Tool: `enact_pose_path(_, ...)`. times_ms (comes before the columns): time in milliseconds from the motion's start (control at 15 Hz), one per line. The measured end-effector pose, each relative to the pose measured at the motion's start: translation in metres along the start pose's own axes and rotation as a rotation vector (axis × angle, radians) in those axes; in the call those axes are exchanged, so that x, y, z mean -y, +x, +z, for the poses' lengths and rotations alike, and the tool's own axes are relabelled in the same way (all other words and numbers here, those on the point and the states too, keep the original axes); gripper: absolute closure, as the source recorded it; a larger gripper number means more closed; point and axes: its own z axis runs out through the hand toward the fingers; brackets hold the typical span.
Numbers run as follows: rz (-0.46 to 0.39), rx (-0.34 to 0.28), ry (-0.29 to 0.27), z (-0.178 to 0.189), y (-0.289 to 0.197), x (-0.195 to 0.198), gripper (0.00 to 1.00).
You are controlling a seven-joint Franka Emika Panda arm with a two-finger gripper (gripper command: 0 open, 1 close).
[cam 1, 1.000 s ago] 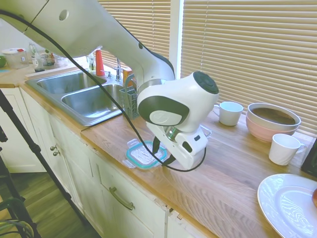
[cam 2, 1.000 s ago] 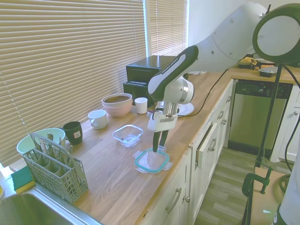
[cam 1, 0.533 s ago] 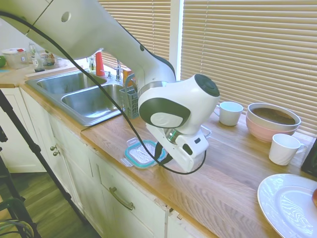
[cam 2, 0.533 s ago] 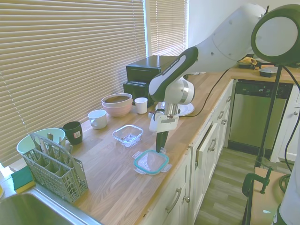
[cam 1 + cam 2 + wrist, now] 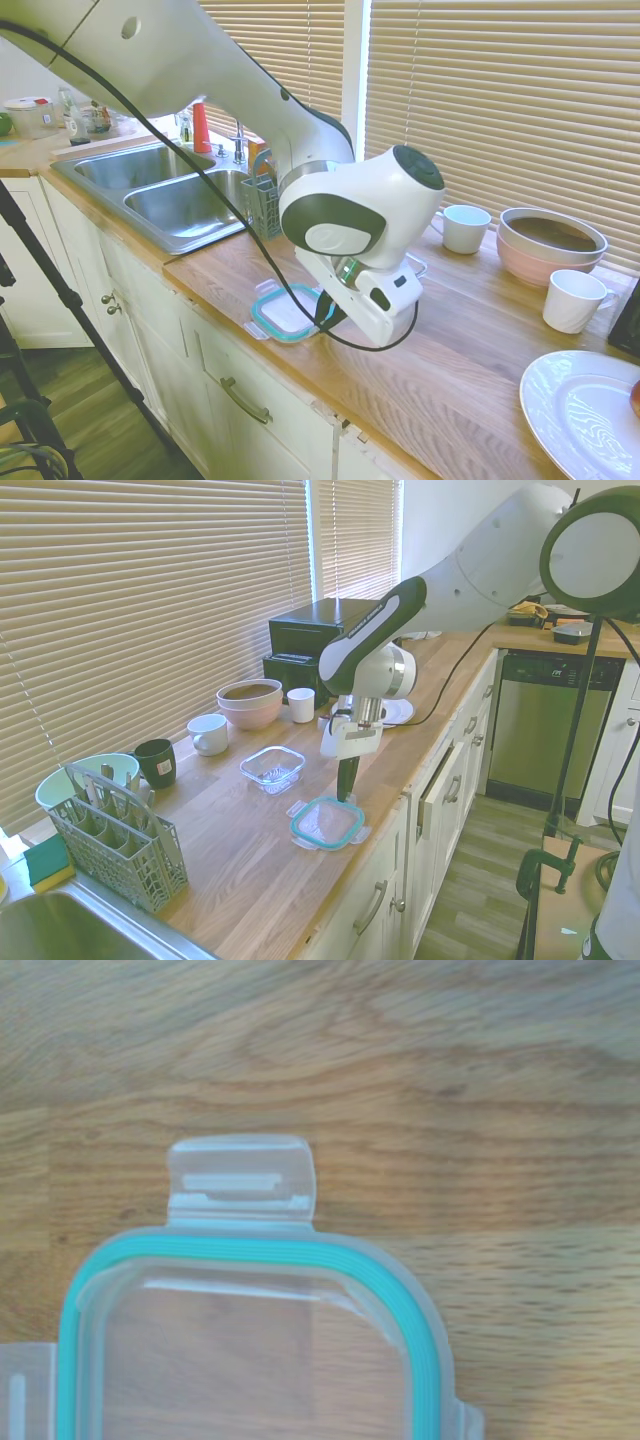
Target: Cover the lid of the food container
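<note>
The lid (image 5: 326,824) (image 5: 282,313), clear with a teal rim and snap tabs, sits low over the wooden counter near its front edge. My gripper (image 5: 347,795) (image 5: 323,316) points down at a slant at the lid's edge and is shut on that rim. In the wrist view the lid (image 5: 250,1360) fills the lower left, with one tab toward the bare wood. The food container (image 5: 273,766), a small clear tub, stands open on the counter a hand's width behind the lid, toward the blinds. In the first exterior view only a corner of the food container (image 5: 417,266) shows behind the arm.
A pink bowl (image 5: 250,702) and white cups (image 5: 209,734) (image 5: 300,705) stand along the blinds. A dark cup (image 5: 155,762), a pale green bowl (image 5: 85,775) and a grey utensil caddy (image 5: 118,830) sit toward the sink (image 5: 170,190). A white plate (image 5: 585,410) lies at the other end.
The fingers were open astride the lid a second ago and have closed on its edge. The lid has shifted slightly along the counter with the gripper.
</note>
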Motion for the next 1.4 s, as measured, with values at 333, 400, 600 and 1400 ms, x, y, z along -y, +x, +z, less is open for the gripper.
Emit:
enact_pose_path(333, -0.006, -0.075, 0.0, -0.055, -0.023, 0.003, 1.0)
enact_pose_path(400, -0.004, -0.088, 0.001, -0.067, -0.029, 0.003, 1.0)
enact_pose_path(600, 0.003, -0.119, 0.006, -0.097, -0.044, 0.002, 1.0)
enact_pose_path(1400, 0.075, -0.183, 0.014, -0.156, -0.048, -0.019, 1.0)
